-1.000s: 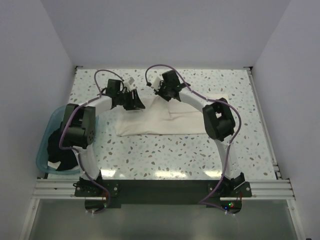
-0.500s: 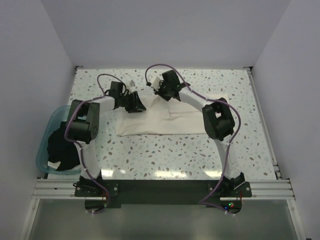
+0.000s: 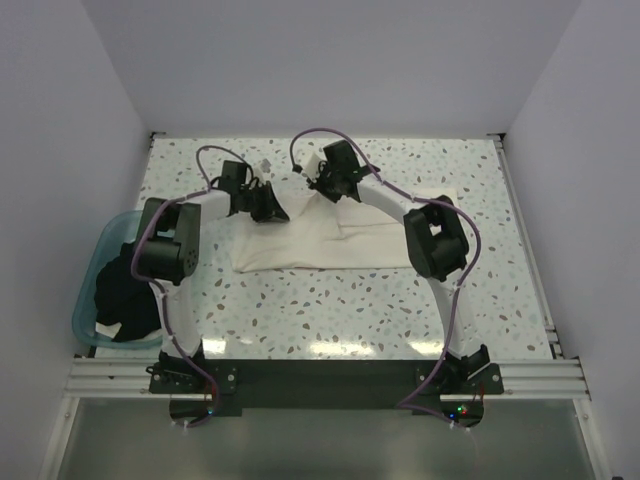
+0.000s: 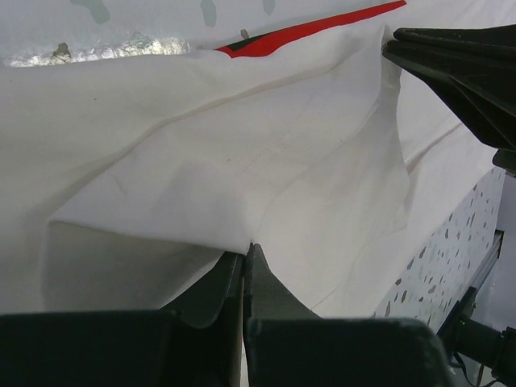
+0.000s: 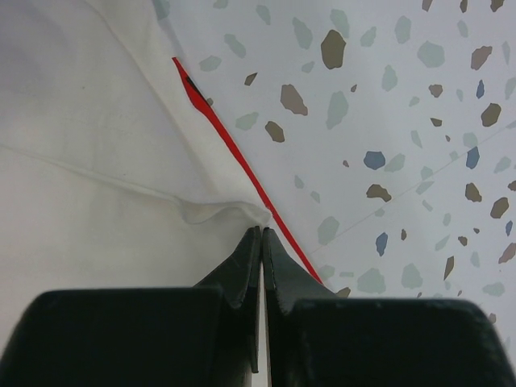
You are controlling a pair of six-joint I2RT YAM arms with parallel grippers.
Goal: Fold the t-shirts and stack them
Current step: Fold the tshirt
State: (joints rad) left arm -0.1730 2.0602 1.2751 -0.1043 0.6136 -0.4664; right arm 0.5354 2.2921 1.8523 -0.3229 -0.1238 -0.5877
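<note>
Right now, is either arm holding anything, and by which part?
Both hold the white shirt. The left fingers pinch a raised fold near its far left corner. The right fingers pinch its far edge.

We see a pale terrazzo bench (image 3: pixel 350 300), speckled with grey, brown and blue chips, filling the middle of the top view. Plain lilac-grey walls box it in: a back wall (image 3: pixel 330 60) at upper centre, a left wall (image 3: pixel 60 150) and a right wall (image 3: pixel 590 150). Bright glare (image 3: pixel 330 346) streaks the bench's lower edge, just above an aluminium rail (image 3: pixel 540 375).
</note>
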